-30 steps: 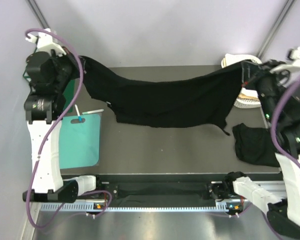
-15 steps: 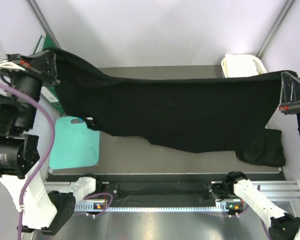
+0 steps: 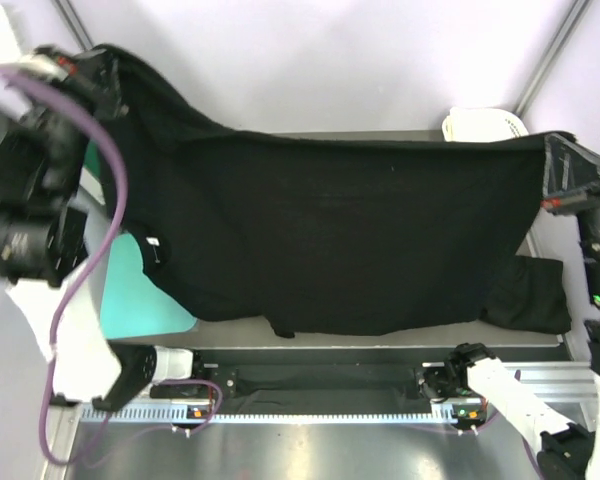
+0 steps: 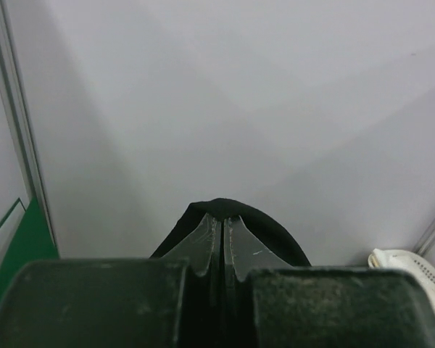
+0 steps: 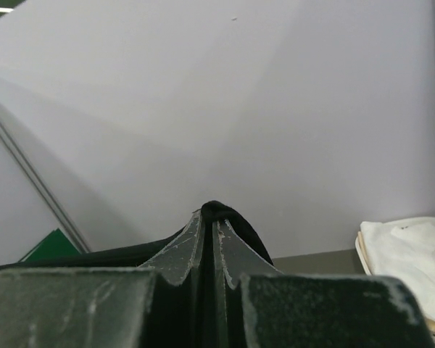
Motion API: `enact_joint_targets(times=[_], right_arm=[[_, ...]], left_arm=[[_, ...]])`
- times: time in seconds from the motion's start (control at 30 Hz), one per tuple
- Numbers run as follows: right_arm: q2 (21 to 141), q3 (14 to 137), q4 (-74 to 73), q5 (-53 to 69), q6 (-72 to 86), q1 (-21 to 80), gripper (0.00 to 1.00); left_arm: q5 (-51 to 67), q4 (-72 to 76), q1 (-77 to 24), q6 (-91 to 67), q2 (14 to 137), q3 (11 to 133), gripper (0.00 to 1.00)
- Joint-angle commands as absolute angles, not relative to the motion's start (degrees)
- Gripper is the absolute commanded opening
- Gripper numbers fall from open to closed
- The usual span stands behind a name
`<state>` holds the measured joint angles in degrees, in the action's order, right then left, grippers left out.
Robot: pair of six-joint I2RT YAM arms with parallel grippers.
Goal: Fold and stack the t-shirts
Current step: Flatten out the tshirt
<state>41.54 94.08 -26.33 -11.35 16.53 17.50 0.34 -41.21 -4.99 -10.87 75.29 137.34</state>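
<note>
A black t-shirt (image 3: 340, 230) hangs stretched wide in the air above the table, held by its two upper corners. My left gripper (image 3: 108, 62) is raised at the far left and shut on one corner; in the left wrist view the cloth (image 4: 235, 210) bulges over the shut fingertips (image 4: 222, 221). My right gripper (image 3: 555, 150) is raised at the far right and shut on the other corner, and in the right wrist view the cloth (image 5: 219, 212) shows over its fingertips (image 5: 209, 221). A second black t-shirt (image 3: 532, 295) lies folded on the table at the right.
A teal mat (image 3: 145, 300) lies at the table's left, partly behind the hanging shirt. A white basket (image 3: 485, 125) with cream cloth (image 5: 413, 254) stands at the back right. The grey table (image 3: 380, 345) shows along its front edge. A lilac wall stands behind.
Both arms have lifted the shirt higher and pulled it out wide. Its lower hem has swung toward the front edge and now covers most of the table.
</note>
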Motion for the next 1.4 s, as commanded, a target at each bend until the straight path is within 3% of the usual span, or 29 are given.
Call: enact_joint_targets(times=[0.0,0.23,0.5,0.7,0.93,1.23,1.37], right_arm=[[46.1,90.2,-21.7,-14.7,14.2,17.8,0.00],[56.0,73.9,-9.9,-17.0,13.2,17.5,0.00],[76.3,67.5,1.9,-12.7,15.7,13.0,0.00],[97.2,76.5,4.1,-6.2,17.4,8.5,0.00],[115.1,94.7,-0.2,-3.8,17.2,5.7,0.00],[128.6,110.1,-6.8,-1.3,18.3,2.4,0.00],[129.6,111.2,-8.2,-0.3,19.0,1.7,0.00]], left_arm=[[-0.3,-40.2,-5.0,-9.7,84.9,138.4,0.00],[1.6,-40.8,-5.0,-9.4,95.6,135.6,0.00],[1.8,-38.6,-5.0,-9.9,111.2,131.3,0.00],[2.8,-38.8,-5.0,-14.1,124.8,136.8,0.00],[2.4,-35.2,-5.0,-19.2,131.0,140.7,0.00],[-0.9,-30.3,-4.6,-24.1,135.4,144.2,0.00],[-0.3,-31.5,-4.3,-24.5,135.7,143.4,0.00]])
